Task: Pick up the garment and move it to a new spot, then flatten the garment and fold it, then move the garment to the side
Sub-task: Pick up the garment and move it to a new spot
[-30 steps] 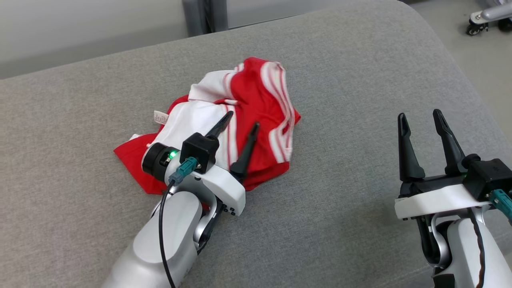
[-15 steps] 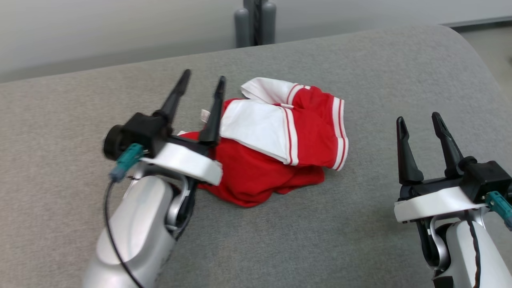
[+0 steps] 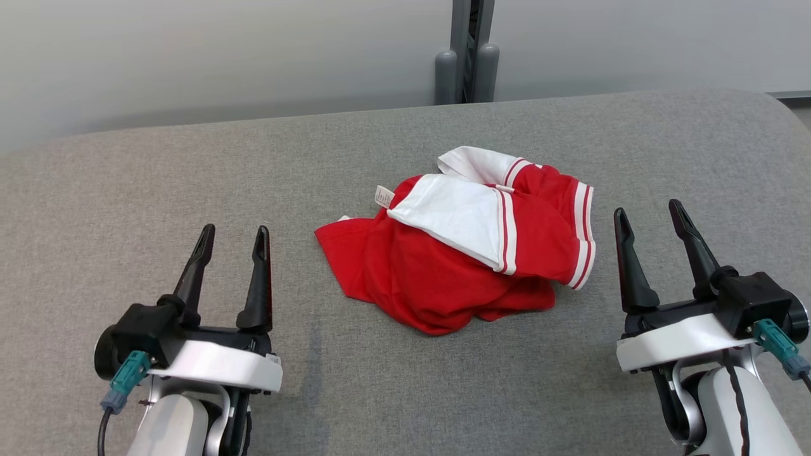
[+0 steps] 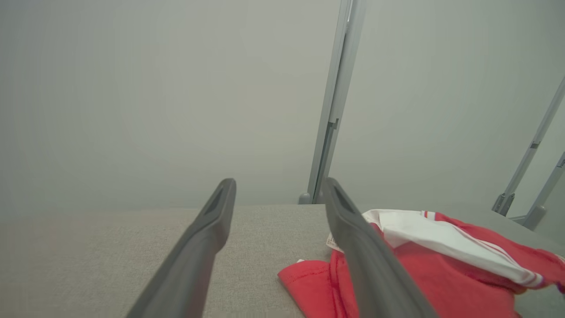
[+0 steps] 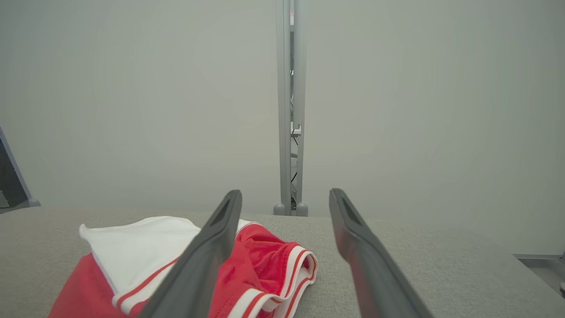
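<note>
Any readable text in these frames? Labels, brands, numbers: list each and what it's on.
Tag sewn at the garment's edge: faint reddish print, too small and blurred to read.
No other words, numbers or signs can be read.

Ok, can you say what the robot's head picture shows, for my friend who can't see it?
A crumpled red and white garment lies on a grey padded surface. The left gripper and right gripper sit open on either side, not touching it.
</note>
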Motion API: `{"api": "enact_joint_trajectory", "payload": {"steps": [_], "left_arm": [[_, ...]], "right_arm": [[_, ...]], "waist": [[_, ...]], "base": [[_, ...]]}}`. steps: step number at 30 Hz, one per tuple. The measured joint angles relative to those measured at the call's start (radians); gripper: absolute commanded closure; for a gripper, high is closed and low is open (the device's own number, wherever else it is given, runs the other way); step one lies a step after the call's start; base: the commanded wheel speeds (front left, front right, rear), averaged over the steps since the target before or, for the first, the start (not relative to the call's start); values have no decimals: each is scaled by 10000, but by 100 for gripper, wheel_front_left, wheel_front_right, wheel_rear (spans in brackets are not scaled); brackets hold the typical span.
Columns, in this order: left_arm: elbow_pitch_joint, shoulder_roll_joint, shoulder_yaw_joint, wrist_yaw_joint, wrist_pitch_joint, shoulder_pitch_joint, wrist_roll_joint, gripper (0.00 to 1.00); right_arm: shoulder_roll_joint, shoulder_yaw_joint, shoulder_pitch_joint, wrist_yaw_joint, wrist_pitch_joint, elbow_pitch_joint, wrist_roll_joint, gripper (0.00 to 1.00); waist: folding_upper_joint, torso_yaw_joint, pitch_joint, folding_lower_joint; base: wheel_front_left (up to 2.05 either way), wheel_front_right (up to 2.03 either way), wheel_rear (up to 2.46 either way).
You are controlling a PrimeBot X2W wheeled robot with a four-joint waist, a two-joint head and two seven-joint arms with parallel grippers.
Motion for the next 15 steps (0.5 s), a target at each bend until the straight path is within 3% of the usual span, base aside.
{"api": "enact_joint_trajectory", "payload": {"steps": [8,15], "left_arm": [[-100,-372,107,-516,0,358,328,0],[249,-520,-525,-857,-2,-72,817,0]], "right_arm": [[0,73,64,0,0,79,-12,0],[2,144,23,0,0,75,21,0]], "waist": [[0,97,-75,0],[0,-200,122,1]], "base": [[0,0,0],[0,0,0]]}}
